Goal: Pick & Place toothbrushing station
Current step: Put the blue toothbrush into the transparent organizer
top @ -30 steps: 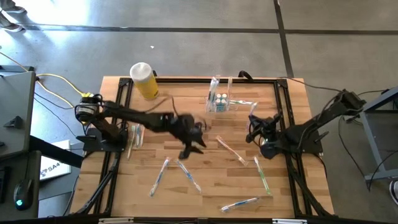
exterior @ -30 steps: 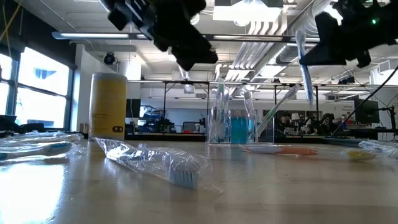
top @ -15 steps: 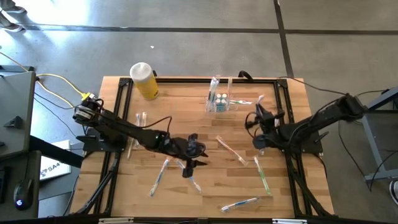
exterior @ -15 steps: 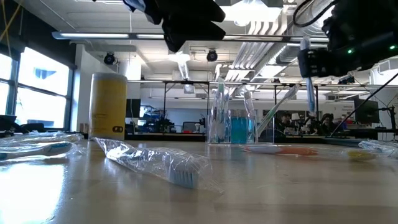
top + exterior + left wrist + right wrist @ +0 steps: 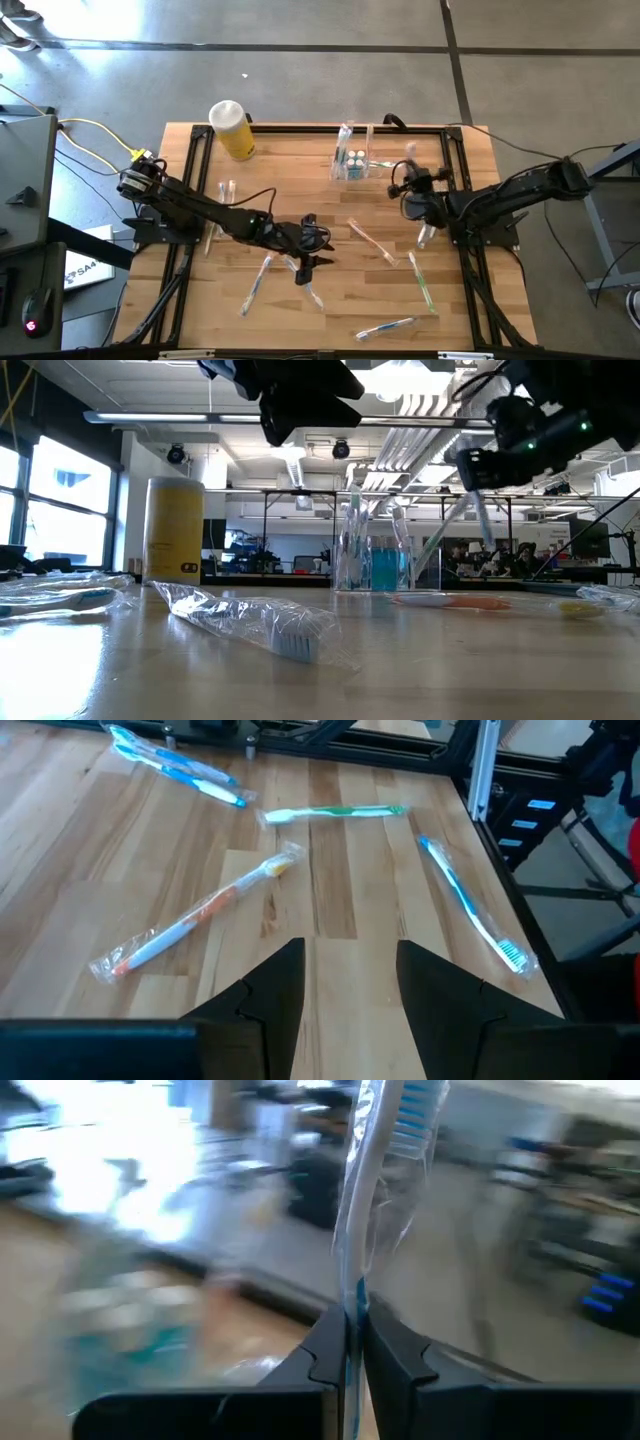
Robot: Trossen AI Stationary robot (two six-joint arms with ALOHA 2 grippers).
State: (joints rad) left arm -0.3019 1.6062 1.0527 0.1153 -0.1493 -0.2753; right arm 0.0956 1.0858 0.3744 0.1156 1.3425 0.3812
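R gripper point(image 5: 350, 1342) clamped on slim clear wrapped toothbrush with blue bristles point(image 5: 372, 1190), upright for cup drop | small clear plastic cup point(image 5: 352, 166) near table's far edge | L gripper point(image 5: 350, 982) jaws apart, empty, over mid-table strays

Wooden table point(image 5: 300, 170): scattered toothbrushes point(image 5: 254, 283), clear cup point(image 5: 352, 165), yellow container point(image 5: 232, 130).

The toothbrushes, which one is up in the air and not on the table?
The wrapped toothbrush with blue bristles, pinched in the right hand. All the others lie flat or stand in the cup.
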